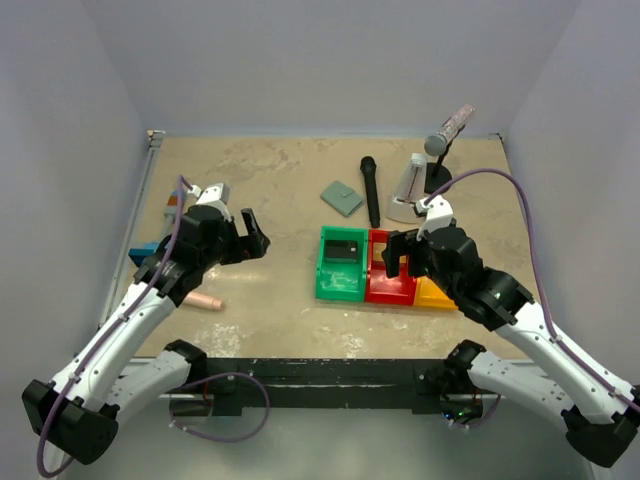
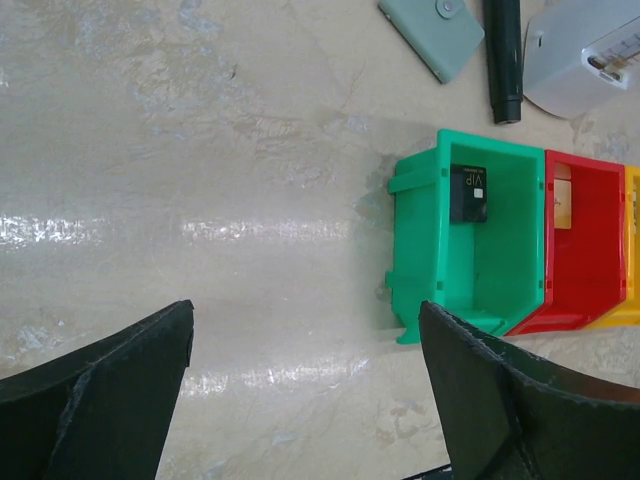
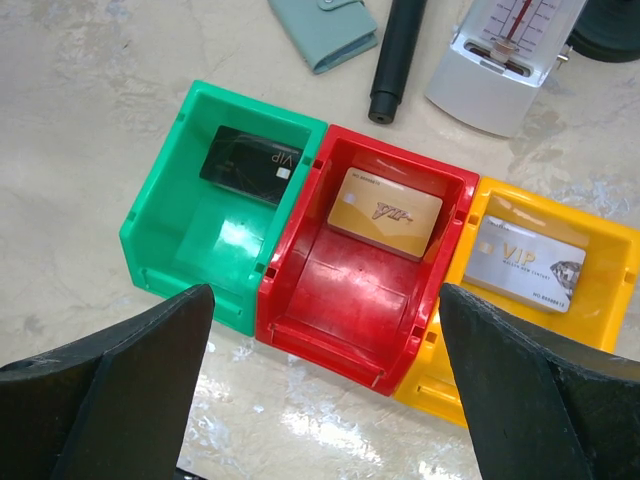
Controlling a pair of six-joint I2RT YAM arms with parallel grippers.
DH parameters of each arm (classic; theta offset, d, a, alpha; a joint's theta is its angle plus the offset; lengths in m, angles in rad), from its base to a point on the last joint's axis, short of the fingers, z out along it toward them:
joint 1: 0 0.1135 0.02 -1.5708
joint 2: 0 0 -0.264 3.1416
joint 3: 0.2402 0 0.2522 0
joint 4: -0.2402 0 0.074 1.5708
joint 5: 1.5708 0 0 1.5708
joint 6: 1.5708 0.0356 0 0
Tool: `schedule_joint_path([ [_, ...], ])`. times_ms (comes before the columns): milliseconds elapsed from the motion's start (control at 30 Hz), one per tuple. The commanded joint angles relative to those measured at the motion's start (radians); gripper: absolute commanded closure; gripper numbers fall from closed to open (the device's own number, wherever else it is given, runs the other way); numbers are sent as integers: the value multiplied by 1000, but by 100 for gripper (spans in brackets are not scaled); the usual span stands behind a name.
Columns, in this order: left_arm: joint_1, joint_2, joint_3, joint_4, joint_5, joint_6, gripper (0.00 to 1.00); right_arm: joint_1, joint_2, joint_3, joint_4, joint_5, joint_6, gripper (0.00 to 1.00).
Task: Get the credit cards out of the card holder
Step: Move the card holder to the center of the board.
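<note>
Now we see left gripper [image 2: 306,330] and right gripper [image 3: 325,300] both wide, holding nothing. Dark card [image 3: 250,165] in green bin [image 3: 150,240], tan card [image 3: 385,212] in red bin [image 3: 300,330], pale card [image 3: 523,265] in yellow bin [image 3: 560,208]. Card holder [image 3: 325,30] on table [image 3: 120,90] beyond bins.

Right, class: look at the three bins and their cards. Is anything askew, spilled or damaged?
Nothing stands out: the dark card sits in the green bin, the tan card in the red bin, the silver card in the yellow bin, none spilled or bent.
</note>
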Motion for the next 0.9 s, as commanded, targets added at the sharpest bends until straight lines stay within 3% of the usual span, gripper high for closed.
schedule_joint_path([
  [0, 9, -24, -3, 17, 7, -15, 0, 0, -1, 44, 1, -20, -6, 1],
  [233, 9, -87, -48, 63, 30, 17, 0, -2, -9, 39, 4, -18, -1, 1],
  [567, 9, -19, -23, 75, 12, 20, 0, 0, -7, 48, 5, -24, -6, 1],
  [867, 7, 237, 125, 178, 106, 11, 8, 0, -1, 47, -11, -40, -4, 1],
])
